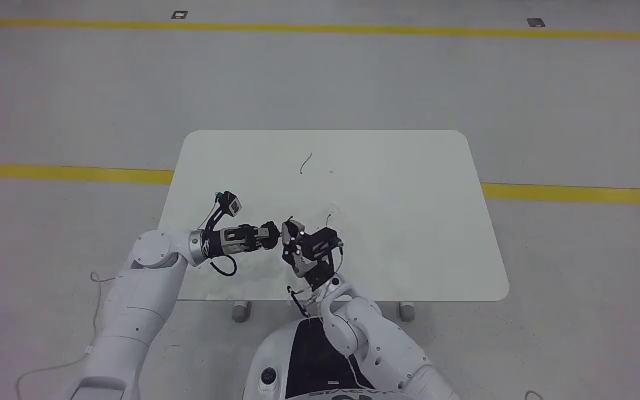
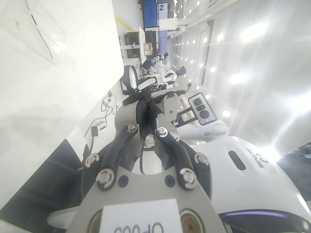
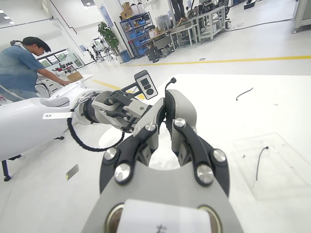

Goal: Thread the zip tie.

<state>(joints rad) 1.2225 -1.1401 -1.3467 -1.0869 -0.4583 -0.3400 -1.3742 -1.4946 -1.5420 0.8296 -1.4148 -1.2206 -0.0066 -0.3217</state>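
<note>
Above the white rounded table (image 1: 400,200), my right gripper (image 3: 166,109) and left gripper (image 2: 145,105) clamp, I think, one thin black plastic zip tie (image 3: 170,83); misalignment could buckle it.

Your top view looks down from above the arms, high enough to take in the whole table (image 1: 420,200). Left wrist camera sits tight behind the left gripper (image 2: 145,103); right wrist camera tight behind the right gripper (image 3: 166,105). They face each other. All three share the spot where the grippers meet, over the table, a little left of its middle.
</note>
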